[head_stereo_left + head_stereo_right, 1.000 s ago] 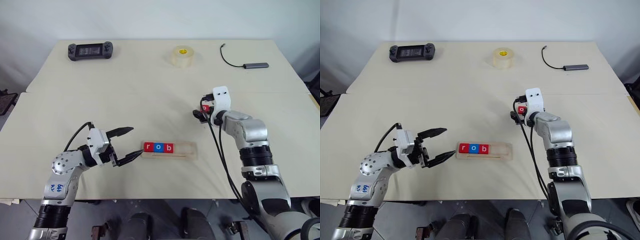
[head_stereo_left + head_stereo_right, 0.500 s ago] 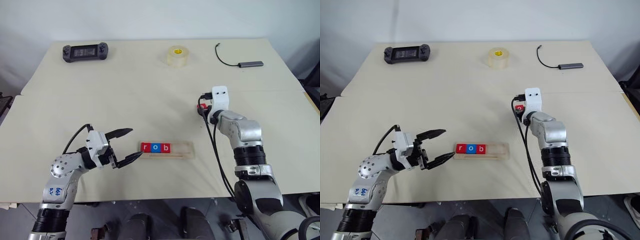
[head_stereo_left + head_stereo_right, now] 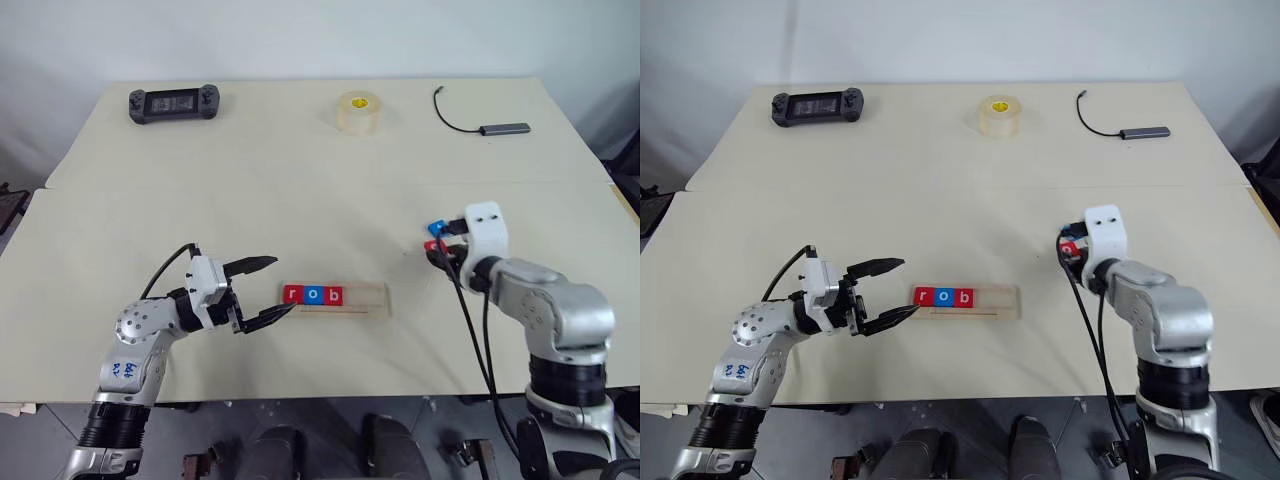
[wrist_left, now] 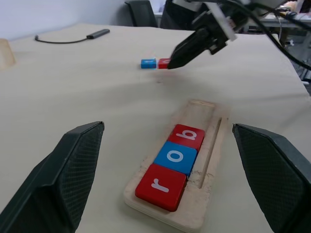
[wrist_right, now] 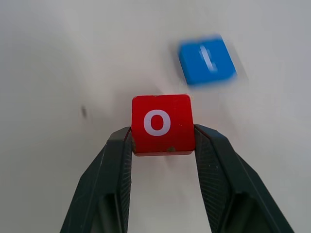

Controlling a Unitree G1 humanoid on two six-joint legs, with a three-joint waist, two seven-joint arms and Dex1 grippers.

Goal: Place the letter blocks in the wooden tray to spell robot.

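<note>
My right gripper [image 5: 163,138] angles down, clamping the red o block [image 5: 162,124] just beside the blue t block [image 5: 207,60]. My left gripper [image 3: 262,292] lies level, jaws wide, beside the wooden tray [image 3: 362,299] (3 blocks [image 3: 313,294] in: r, o, b).

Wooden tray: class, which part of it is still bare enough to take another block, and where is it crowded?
The wooden tray is bare in its right part, from the red b block to its right end. Its left part is crowded: the r, o and b sit side by side, and the left gripper hovers at that end.
</note>
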